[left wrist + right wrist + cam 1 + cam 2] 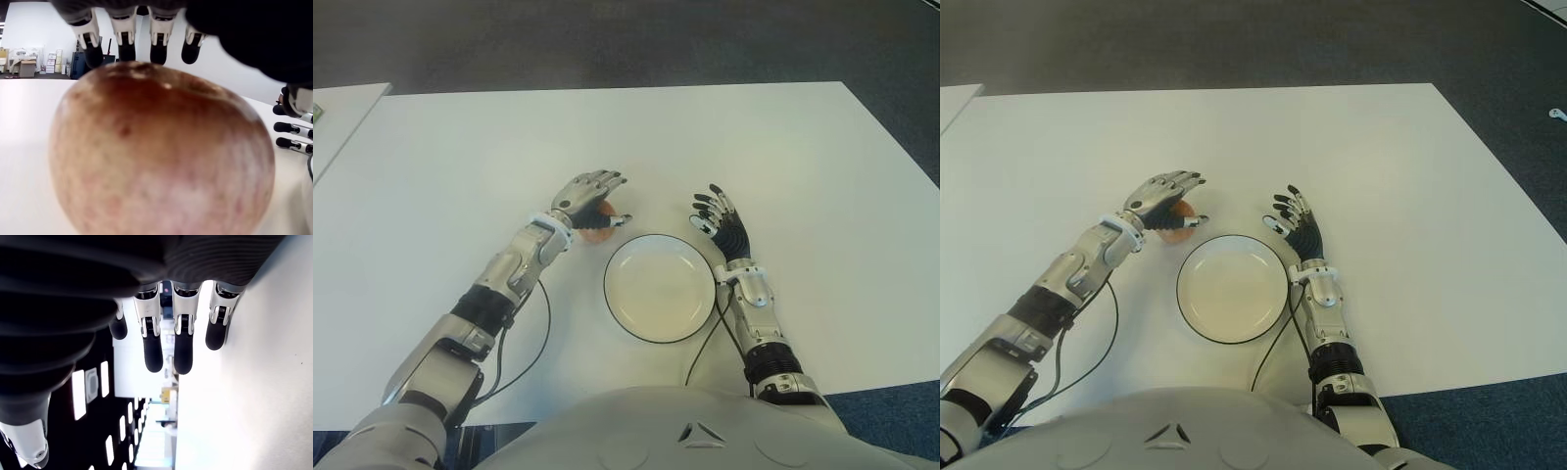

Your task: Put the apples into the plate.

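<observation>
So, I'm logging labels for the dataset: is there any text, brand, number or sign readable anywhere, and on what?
None can be read: the apple under the left hand, the plate, the table and the right hand carry no lettering. Boxes in the left wrist view's background are too blurred.

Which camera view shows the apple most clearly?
The left wrist view: the apple fills the picture under the left hand, whose fingers arch over it. Both eye views show only a sliver of it under that hand, beside the plate. The right wrist view shows none.
</observation>
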Robot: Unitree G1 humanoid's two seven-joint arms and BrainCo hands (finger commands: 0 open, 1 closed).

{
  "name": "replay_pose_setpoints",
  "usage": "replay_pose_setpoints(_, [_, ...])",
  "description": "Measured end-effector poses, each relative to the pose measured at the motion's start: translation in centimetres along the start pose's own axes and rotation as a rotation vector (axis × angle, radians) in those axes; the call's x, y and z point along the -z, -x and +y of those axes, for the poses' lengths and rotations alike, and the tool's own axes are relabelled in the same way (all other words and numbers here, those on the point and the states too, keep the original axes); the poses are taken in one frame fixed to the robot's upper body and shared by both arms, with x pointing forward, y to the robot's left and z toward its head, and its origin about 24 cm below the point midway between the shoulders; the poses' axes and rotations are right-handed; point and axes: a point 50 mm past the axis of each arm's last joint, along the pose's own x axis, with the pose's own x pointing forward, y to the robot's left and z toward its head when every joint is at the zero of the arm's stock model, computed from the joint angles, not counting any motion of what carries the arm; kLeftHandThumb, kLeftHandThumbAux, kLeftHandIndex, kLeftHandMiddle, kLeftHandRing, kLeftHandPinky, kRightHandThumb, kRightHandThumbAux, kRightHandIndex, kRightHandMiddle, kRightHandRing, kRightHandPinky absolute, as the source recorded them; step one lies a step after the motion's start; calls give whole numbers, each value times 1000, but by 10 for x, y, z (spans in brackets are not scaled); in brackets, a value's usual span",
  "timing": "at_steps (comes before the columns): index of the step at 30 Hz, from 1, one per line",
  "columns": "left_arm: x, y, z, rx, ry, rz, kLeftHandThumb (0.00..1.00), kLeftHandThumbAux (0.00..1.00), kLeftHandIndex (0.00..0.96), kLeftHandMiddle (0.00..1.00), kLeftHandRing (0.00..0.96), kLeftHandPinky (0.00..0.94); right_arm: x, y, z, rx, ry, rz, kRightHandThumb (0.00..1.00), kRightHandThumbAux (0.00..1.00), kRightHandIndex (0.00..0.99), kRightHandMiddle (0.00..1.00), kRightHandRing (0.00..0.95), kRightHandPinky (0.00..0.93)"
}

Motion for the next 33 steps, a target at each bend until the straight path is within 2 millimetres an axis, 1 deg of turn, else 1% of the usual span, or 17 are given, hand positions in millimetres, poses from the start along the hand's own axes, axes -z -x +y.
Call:
replay_pose_setpoints(6, [-1,3,-7,11,7,9,247,233,0,0,0,0,0,1,0,1,4,1,146,626,65,258,263,212])
replay_pose_setpoints(12, [-2,5,-10,16,-6,8,260,231,0,0,0,0,0,2,0,3,3,3,149,625,68,260,258,190])
replay_pose_setpoints(16, [-3,5,-12,16,-8,3,263,228,0,0,0,0,0,2,1,5,4,3,149,630,66,257,259,208])
replay_pose_setpoints(20, [-4,6,-14,19,-6,2,265,226,0,0,0,0,0,3,1,6,5,2,134,617,65,250,251,166])
replay_pose_setpoints(25, [-4,8,-17,16,-2,6,264,229,0,0,0,0,0,3,1,7,6,3,129,616,72,258,264,201])
replay_pose_setpoints(33, [-3,10,-18,12,-9,11,261,235,0,0,0,0,0,4,1,11,7,6,152,625,67,260,268,187])
